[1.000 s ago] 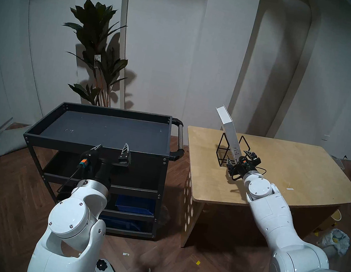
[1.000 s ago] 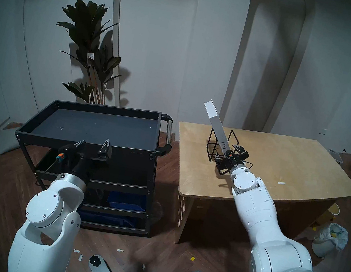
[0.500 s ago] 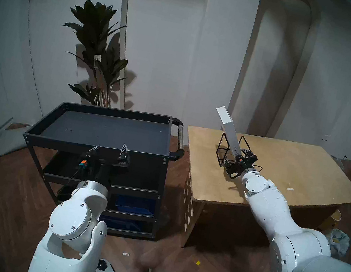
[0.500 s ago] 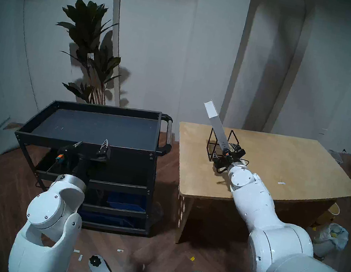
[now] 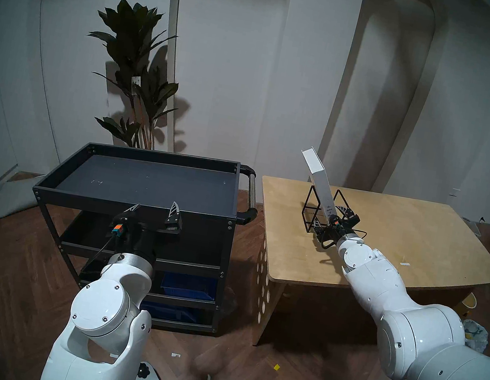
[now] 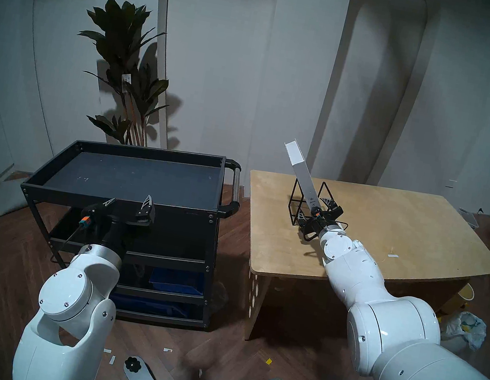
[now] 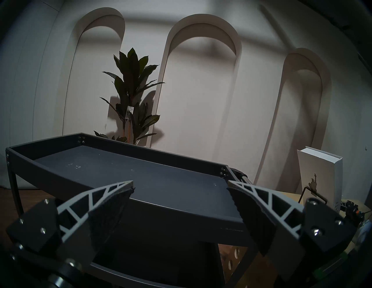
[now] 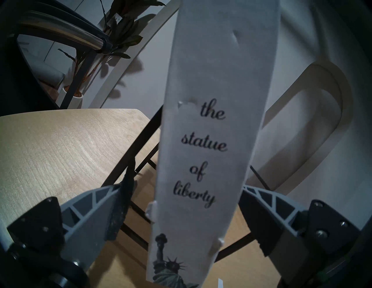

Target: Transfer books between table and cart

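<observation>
Around the book (image 8: 211, 140), wire rack (image 5: 312, 209) bars flank the right pincer (image 8: 183, 201).

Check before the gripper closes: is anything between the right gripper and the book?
Nothing visible. The right gripper is open with the book spine between its fingers; the rack wires sit behind and beside the book.

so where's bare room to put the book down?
Cart top tray: bare between its rims, left claw at the near rim. Table: bare right of the wire rack. Crowded at the rack: book, right claw.
</observation>
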You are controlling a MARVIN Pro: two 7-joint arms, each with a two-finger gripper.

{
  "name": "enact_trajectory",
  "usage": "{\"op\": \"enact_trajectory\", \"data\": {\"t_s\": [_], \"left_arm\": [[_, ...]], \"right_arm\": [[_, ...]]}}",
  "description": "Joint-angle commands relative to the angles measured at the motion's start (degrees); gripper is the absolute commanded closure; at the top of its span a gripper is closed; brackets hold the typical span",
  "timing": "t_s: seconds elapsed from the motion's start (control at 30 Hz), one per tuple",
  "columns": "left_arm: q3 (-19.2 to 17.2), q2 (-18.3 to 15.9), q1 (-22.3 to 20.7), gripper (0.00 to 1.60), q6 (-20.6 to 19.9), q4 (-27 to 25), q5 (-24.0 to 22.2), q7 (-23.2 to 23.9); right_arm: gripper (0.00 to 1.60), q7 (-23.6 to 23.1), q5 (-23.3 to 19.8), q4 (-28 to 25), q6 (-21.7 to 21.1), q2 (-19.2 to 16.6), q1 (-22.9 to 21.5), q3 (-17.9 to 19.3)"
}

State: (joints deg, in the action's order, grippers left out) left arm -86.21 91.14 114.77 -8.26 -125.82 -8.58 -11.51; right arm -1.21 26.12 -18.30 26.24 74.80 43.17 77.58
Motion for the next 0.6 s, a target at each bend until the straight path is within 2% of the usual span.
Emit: {"op": "enact_trajectory", "data": {"t_s": [0.0, 0.07, 0.1, 0.13, 0.17, 0.23, 0.27, 0.57], "left_arm": [[0.05, -0.21, -0.06, 0.00, 0.54, -1.36, 0.00, 0.12], [0.12, -0.27, -0.09, 0.00, 0.54, -1.30, 0.00, 0.09], [0.16, -0.28, -0.10, 0.00, 0.55, -1.27, 0.00, 0.10], [0.19, -0.30, -0.11, 0.00, 0.56, -1.25, -0.01, 0.08], [0.22, -0.32, -0.11, 0.00, 0.56, -1.23, -0.02, 0.06], [0.28, -0.36, -0.13, 0.00, 0.58, -1.20, -0.02, 0.00], [0.30, -0.38, -0.14, 0.00, 0.59, -1.19, -0.03, -0.02], [0.67, -0.58, -0.19, 0.00, 0.65, -1.18, 0.00, -0.14]], "right_arm": [[0.46, 1.27, 0.14, 1.60, 2.58, 0.33, -3.90, 0.02], [0.85, 1.48, 0.29, 2.41, 3.03, 0.43, -4.28, -0.04], [0.93, 1.63, 0.33, 2.78, 3.25, 0.48, -4.45, -0.06], [1.12, 1.77, 0.39, 3.15, 3.49, 0.53, -4.63, -0.08], [1.18, 1.88, 0.46, 3.57, 3.71, 0.57, -4.80, -0.09], [1.42, 2.02, 0.53, 4.23, 4.06, 0.64, -5.09, -0.07], [1.60, 2.11, 0.57, 4.55, 4.24, 0.67, -5.22, -0.07], [1.60, 2.71, -0.28, 6.45, 7.00, 0.38, -5.84, 1.20]]}}
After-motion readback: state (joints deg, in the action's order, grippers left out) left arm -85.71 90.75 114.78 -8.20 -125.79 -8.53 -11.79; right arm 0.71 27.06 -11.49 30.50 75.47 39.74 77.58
